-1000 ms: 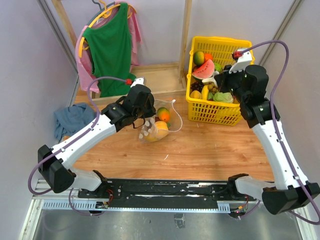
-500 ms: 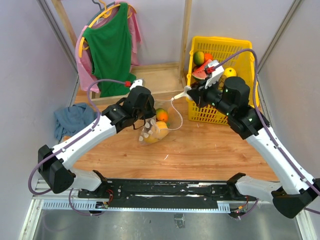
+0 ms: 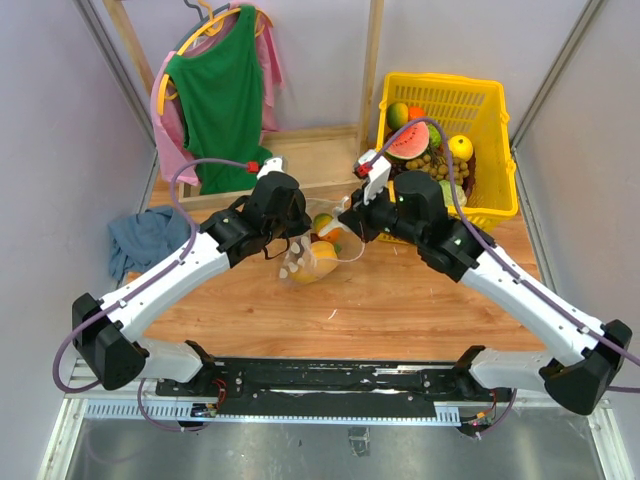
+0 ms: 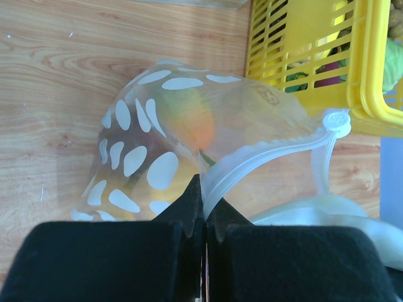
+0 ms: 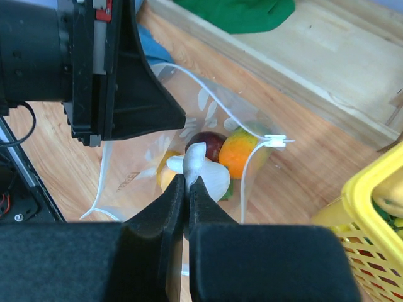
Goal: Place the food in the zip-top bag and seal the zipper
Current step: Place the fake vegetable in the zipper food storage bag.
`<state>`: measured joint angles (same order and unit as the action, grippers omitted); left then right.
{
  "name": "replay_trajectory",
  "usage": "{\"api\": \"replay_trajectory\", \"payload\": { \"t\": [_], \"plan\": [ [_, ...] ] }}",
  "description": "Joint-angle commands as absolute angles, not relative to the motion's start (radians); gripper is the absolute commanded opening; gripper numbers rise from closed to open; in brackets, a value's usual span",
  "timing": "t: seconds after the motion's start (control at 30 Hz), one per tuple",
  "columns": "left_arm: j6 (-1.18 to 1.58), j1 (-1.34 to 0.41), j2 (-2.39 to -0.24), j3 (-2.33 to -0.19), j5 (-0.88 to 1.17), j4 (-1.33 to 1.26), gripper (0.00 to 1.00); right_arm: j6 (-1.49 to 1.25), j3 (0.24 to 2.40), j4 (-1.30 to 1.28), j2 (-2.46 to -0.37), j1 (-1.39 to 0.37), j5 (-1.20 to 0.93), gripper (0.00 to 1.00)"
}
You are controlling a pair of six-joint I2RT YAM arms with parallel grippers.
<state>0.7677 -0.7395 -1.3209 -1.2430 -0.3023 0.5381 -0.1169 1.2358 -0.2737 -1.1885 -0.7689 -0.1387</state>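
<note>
Loading food: the left end effector [image 4: 203, 196] pinches the zip-top bag [image 4: 135, 157] by its zipper [image 4: 264, 155], while the right end effector [image 5: 187, 182] grips a pale toy food [image 5: 208, 173] mid-frame over the mouth, which next calls for lowering and release.

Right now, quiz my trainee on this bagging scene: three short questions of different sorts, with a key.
1. True or false: the left gripper is shut on the zipper of the zip-top bag.
2. What does the right gripper hold over the bag's open mouth?
A. a pale white item
B. a banana
C. nothing
3. Fill in: the watermelon slice lies in the yellow ____.

Key: 1 true; 2 A; 3 basket.
</note>
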Motion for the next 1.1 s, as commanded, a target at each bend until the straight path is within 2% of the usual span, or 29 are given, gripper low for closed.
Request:
{"api": "replay_trajectory", "payload": {
  "t": [0.0,0.17,0.43,0.5,0.67,0.97,1.07],
  "plan": [
    [0.771,-0.732,-1.295,-1.239,-0.313,0.498,0.00,-0.092,1.216,-0.241,-1.225,-0.815,-0.095,0.01],
    [0.765,-0.732,-1.299,-1.241,-0.289,0.497,0.00,-0.115,1.182,-0.159,-1.293,-0.836,-0.063,0.05],
    [0.766,-0.732,-1.292,-1.234,-0.264,0.494,0.00,-0.194,1.102,0.072,-1.367,-0.838,0.005,0.05],
    [0.767,-0.732,-1.290,-1.233,-0.264,0.493,0.01,-0.197,1.090,0.112,-1.384,-0.838,0.015,0.12],
    [0.764,-0.732,-1.287,-1.226,-0.269,0.494,0.00,-0.193,1.106,0.098,-1.397,-0.838,0.017,0.38],
    [0.755,-0.732,-1.276,-1.221,-0.305,0.506,0.00,-0.121,1.163,-0.065,-1.304,-0.817,0.059,0.63],
    [0.752,-0.732,-1.272,-1.220,-0.315,0.510,0.00,-0.100,1.235,-0.180,-1.298,-0.775,0.076,0.68]
  ]
}}
